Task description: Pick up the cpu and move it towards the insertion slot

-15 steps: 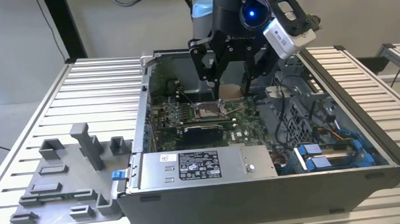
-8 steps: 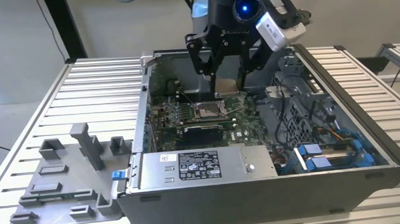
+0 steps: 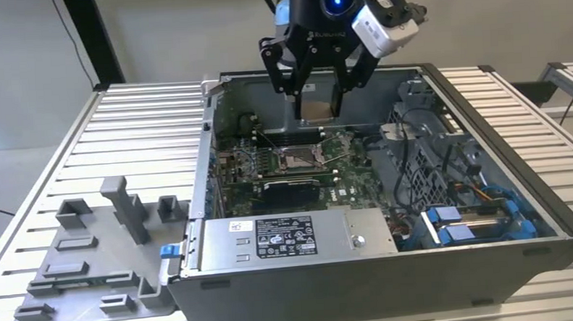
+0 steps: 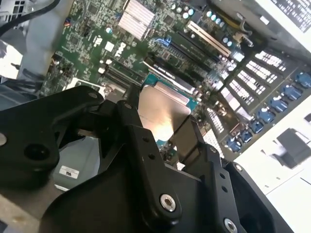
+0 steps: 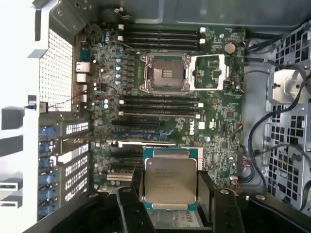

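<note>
**CPU held above the open case, short of the socket**

We start with the biggest thing: the computer case (image 3: 388,272), a grey sheet-metal box lying open on a ribbed aluminium table (image 3: 140,138). Its folded steel walls stand close around the arm, so a sideways drift could, in our judgement, clip a wall or the cable bundle (image 3: 416,137) near the drive cage.

Inside lies the green motherboard (image 5: 214,121), crowded with small capacitors, long black memory slots (image 5: 160,36) and expansion slots. These are brittle, raised parts; a descent off target would likely land on them.

The gripper (image 3: 320,94) is matte black with 2 jointed fingers (image 4: 146,160), closed on the cpu (image 5: 169,180) from opposite edges. We see the chip hanging in the air over the far part of the board, well apart from the insertion slot (image 5: 163,73).

The cpu is a thin square with a smooth, pale metal lid and a green rim. That lid looks slick, and the grip is on narrow edges, so we judge slipping or tilting the main risk.

The slot is a shiny steel frame with a dark centre, its load plate (image 5: 209,73) flipped open beside it. A tilted chip could damage the contacts.
</note>
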You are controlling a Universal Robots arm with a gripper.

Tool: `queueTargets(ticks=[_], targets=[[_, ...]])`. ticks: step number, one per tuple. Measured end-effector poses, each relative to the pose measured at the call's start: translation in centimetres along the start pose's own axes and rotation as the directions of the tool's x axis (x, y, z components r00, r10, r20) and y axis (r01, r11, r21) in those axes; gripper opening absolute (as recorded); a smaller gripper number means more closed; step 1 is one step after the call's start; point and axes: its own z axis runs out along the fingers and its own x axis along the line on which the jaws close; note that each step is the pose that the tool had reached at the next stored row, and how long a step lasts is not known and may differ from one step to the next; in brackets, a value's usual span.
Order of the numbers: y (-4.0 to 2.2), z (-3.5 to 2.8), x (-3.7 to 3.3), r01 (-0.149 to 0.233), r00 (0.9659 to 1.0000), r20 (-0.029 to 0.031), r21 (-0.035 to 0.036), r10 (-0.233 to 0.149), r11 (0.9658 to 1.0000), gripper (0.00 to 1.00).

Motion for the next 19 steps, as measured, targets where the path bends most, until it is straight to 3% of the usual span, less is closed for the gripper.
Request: queueTargets(ticks=[9,19], targets=[[3.72,0.15,0.12,0.0,1.0,-0.0003,0.0,0.0,1.0,0.0],[8.26,0.42,0.16,0.0,1.0,-0.0014,0.0,0.0,1.0,0.0]])
